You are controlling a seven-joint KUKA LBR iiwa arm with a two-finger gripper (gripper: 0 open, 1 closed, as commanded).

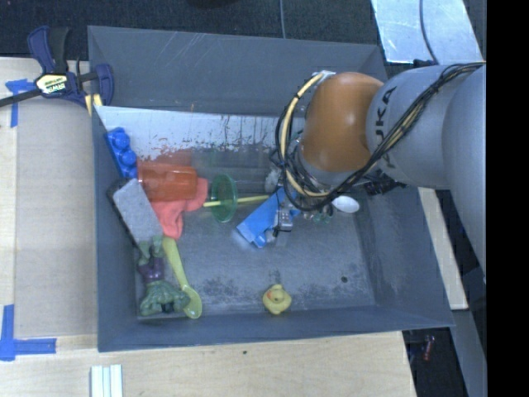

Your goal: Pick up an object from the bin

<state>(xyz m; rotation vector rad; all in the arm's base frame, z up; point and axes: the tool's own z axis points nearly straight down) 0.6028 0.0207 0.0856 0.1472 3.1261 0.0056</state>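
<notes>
The end effector (285, 213) is low in the middle of the grey bin (231, 73). Its tip is right at the upper right end of a flat blue thing (254, 227) that lies tilted on the bin floor. I cannot tell if the end effector is open or closed, because the orange cover (335, 131) and the cables hide most of it. Just left of the blue thing is a green round disc (221, 198) on a yellow stick. Farther left of the blue thing lie a see-through orange cup (169, 180), a pink thing (172, 213) and a grey block (136, 209), all packed close by the left wall. A bumpy blue toy (120, 151) sits up and left of the blue thing, in the far corner. Down and left of it are a long yellow-green spoon (178, 275) and a dark green figure (157, 286). Below it, near the front wall, sits a small yellow duck (277, 298). The floor right of and below the blue thing is bare. A small white oval (347, 203) by the cables is hard to make out.
</notes>
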